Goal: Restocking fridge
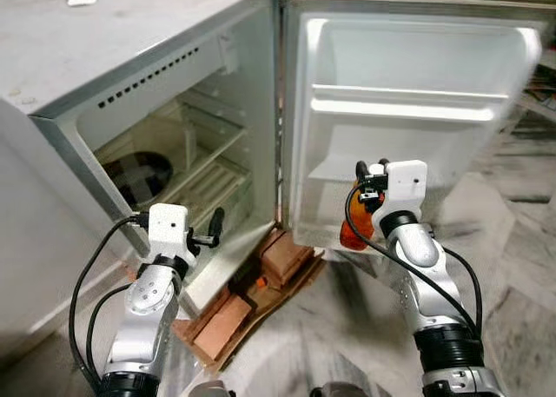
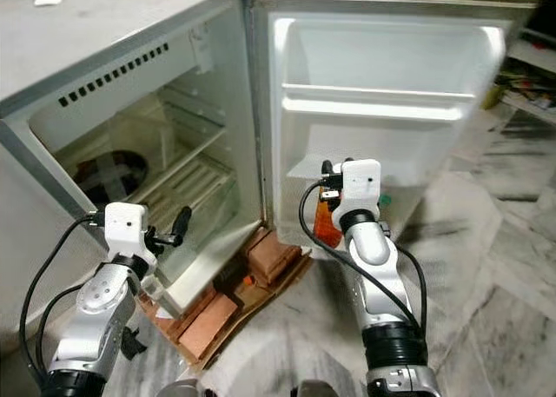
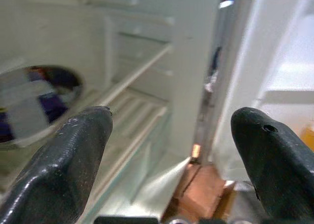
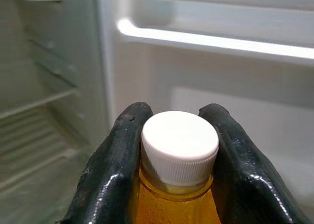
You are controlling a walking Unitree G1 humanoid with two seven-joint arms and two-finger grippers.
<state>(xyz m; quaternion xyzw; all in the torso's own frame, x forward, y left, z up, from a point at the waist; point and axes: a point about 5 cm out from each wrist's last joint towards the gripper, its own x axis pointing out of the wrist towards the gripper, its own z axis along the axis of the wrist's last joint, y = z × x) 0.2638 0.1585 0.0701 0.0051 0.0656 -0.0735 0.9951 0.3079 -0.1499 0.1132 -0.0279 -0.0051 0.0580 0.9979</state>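
Observation:
A small grey fridge (image 1: 130, 67) stands open, its door (image 1: 408, 58) swung out to the right. My right gripper (image 1: 372, 175) is shut on the neck of an orange bottle (image 1: 351, 234), just under its white cap (image 4: 179, 144). It holds the bottle upright in front of the lower part of the door's inside. The black fingers (image 4: 115, 165) press on both sides of the neck. My left gripper (image 1: 213, 229) is open and holds nothing, at the fridge's lower front edge, facing the wire shelves (image 3: 132, 82).
A dark round object (image 1: 139, 175) with pale strips lies deep on the left of the fridge. A white rail (image 1: 400, 110) crosses the door. Reddish bricks (image 1: 280, 256) on cardboard prop up the fridge front. Marble floor (image 1: 512, 241) spreads to the right.

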